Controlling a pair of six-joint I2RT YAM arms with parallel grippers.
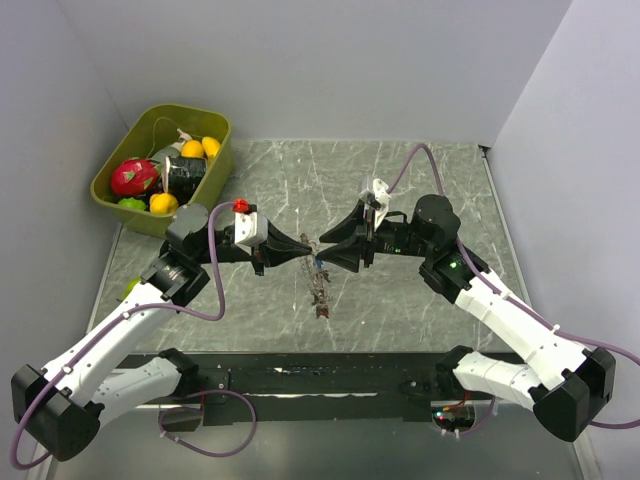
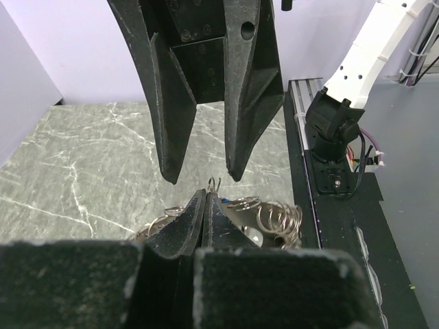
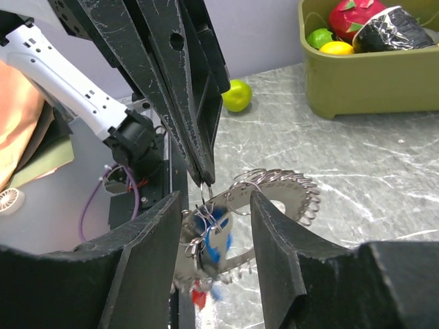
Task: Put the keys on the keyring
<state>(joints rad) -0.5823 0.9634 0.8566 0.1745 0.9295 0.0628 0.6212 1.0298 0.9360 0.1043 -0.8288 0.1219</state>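
Keyring (image 3: pixel 288 184): hangs between the two claws over the middle of the surface (image 1: pixel 430 300); in the top view it sits directly under the point where the claw tips meet.

Left claw (image 2: pixel 208 199): closed, fingers pressed flat together; a thin wire loop of the keyring is pinched at the tips, and a short bit of it pokes out beyond them.

Right claw (image 3: pixel 214 199): open, with a clear gap between the fingers; it faces the left claw tip to tip; its fingers stand one on either side of the hanging bunch; contact between these fingers and the bunch cannot be determined.

Ring body: silvery, with many small wire loops fanned round it like teeth; in the right wrist view it hangs just below and behind the left claw's tip.

Keys (image 3: pixel 216 236): blue-headed ones sit in the tangle of wire close under the left claw's tip, between the right claw's fingers; a red-headed one hangs lower; whether they are threaded on the ring cannot be determined.

Lower end of the bunch: height over the surface, touching or clear, cannot be determined.

Further out: a green ball (image 3: pixel 236 94) lies on the surface beside the left arm; an olive bin (image 3: pixel 370 89) stands at the far left corner, holding toy fruit (image 1: pixel 135 177) in red, yellow and green.
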